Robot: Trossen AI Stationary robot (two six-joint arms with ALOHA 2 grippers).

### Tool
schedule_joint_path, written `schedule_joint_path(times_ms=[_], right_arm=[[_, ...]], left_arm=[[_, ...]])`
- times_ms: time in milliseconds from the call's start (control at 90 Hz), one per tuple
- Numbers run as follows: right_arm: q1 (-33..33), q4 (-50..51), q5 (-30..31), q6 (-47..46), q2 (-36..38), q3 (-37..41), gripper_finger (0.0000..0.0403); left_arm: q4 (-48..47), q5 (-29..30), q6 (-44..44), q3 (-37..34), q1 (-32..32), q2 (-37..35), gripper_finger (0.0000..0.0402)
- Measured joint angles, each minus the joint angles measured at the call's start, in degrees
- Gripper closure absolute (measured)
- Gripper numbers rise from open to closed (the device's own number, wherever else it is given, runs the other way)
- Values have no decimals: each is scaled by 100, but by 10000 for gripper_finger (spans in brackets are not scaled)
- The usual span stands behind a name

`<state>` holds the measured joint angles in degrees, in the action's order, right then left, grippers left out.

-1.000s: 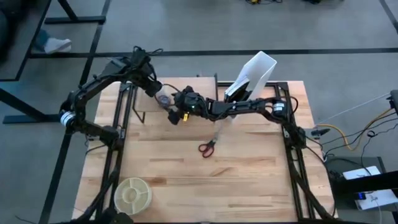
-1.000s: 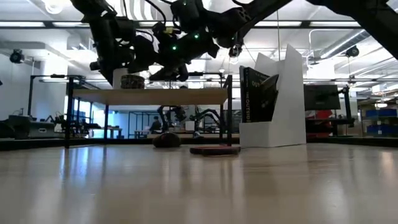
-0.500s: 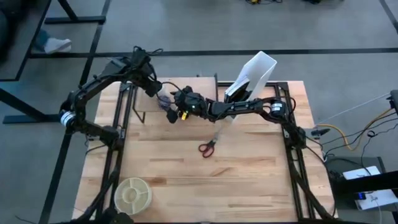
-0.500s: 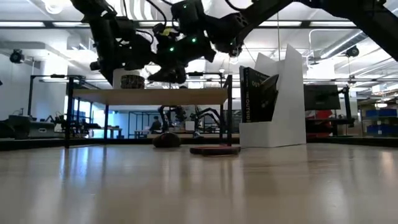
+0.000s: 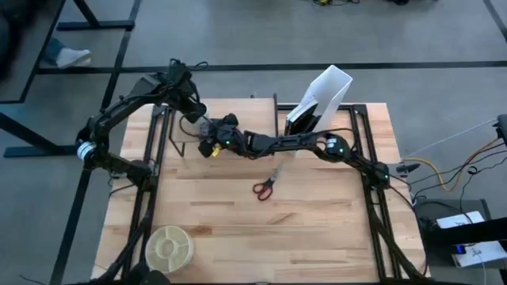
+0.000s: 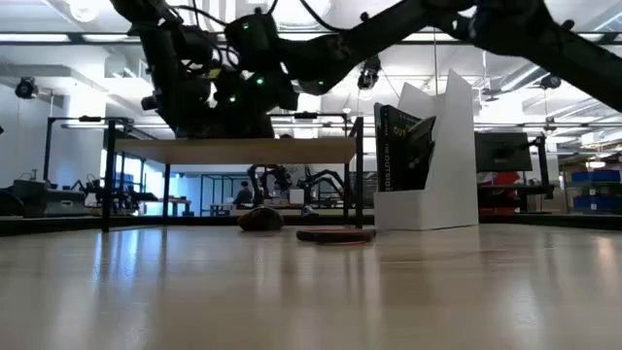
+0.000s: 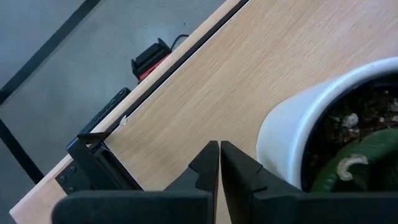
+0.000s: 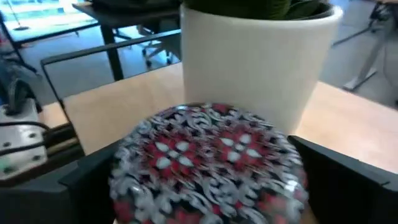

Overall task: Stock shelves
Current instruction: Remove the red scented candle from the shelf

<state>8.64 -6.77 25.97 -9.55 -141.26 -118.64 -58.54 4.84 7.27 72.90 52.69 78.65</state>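
So my right gripper is clamped on a patterned red tin over the shelves, beside a white plant pot, left gripper pinched empty, black "OUT" book nearby.

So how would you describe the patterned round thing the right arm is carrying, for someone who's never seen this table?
Find the low light-wood shelf at the table's far left. The right gripper hangs over it, holding a round tin beside a white plant pot. The tin's lid has an ornate red, white and dark pattern; the pot is plain.
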Motion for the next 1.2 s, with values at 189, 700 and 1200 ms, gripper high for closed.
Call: schedule_joint_path(times_ms=[189, 700, 1200], right_arm=[[-33, 69, 72, -44, -67, -121, 37], [-497, 267, 299, 590, 155, -96, 135], [-1725, 206, -242, 906, 409, 224, 135]], left_arm=[[10, -4, 8, -27, 2, -2, 402], [102, -3, 444, 195, 0, -626, 402], [43, -791, 383, -9, -3, -2391, 402]])
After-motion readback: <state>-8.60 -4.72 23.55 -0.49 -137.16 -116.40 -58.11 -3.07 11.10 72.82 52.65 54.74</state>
